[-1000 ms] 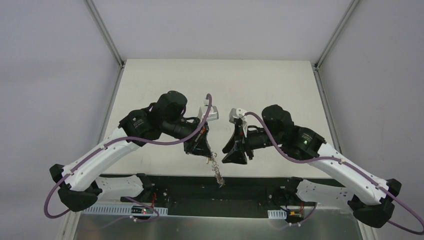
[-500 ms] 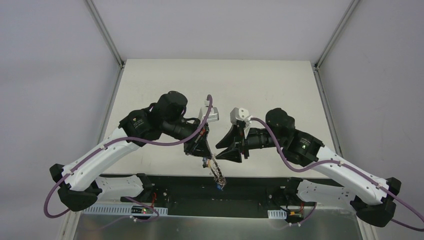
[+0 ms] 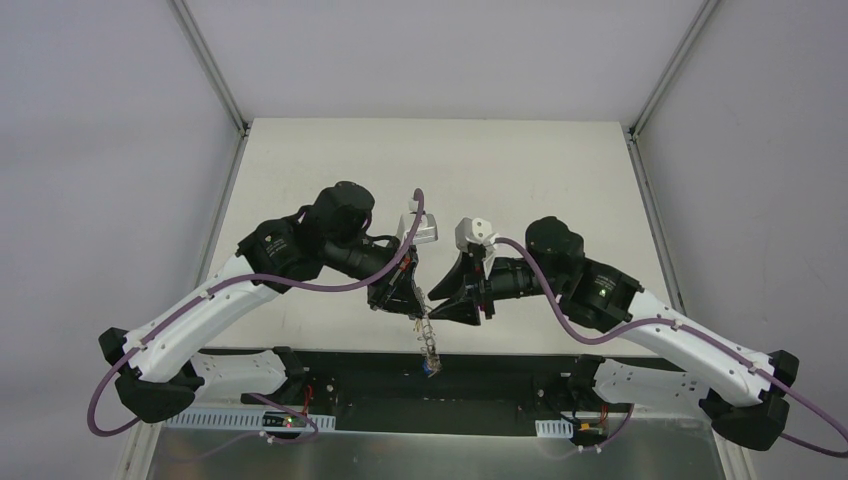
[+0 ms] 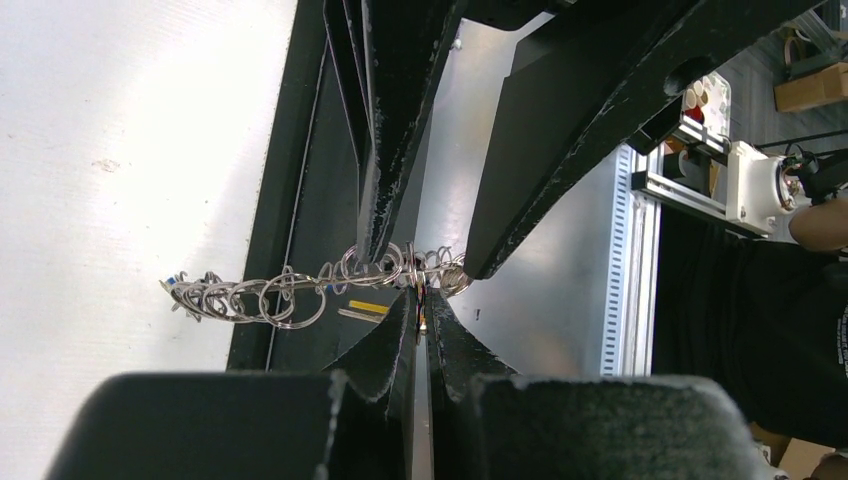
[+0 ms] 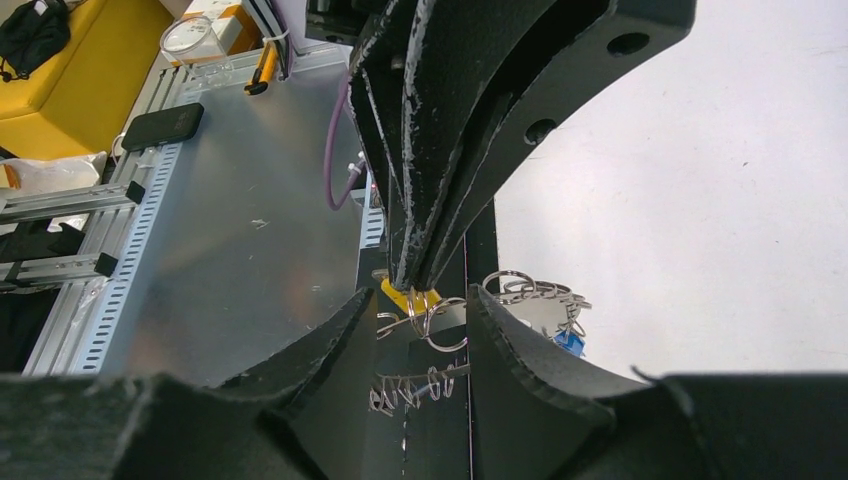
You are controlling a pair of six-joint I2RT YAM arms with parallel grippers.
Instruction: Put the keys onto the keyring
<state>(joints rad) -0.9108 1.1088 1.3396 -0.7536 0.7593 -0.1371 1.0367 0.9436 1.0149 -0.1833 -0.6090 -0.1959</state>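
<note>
Black fingers of the left tool (image 4: 420, 318) are pressed together, pinching the keyring (image 4: 290, 295) at one end of its run of small wire loops. The head of the yellow key (image 5: 398, 296) sits right at those closed tips; whether it is threaded on the ring cannot be told. The right tool (image 5: 420, 305) is spread apart, one finger on each side of the left tool's tips, with its own tips level with the pinched loops. From the grip the keyring hangs free in the air as a silvery strand of loops, with the blue key (image 5: 570, 343) near its far end. In the overhead view both tools meet above the near edge of the pale worktop (image 3: 520, 170). The ring trails past that edge, over the black strip (image 3: 520, 362) in front of the arm bases.
</note>
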